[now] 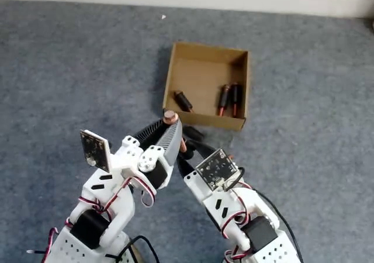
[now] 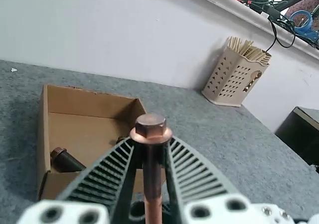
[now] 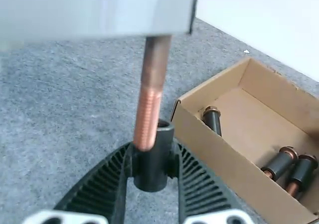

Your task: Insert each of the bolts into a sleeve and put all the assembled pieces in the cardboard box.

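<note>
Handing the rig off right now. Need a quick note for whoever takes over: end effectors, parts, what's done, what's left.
Left end effector: shut on the copper bolt, head up.
Right end effector: shut on the black sleeve, mouth up, just in front of the cardboard box.
Bolt's threaded tip is at the sleeve's mouth, not yet in.
Done: three assembled pieces lie in the box, one apart from the other two, which lie side by side.
Left: seat this bolt in the sleeve, then put the piece in the box.
</note>
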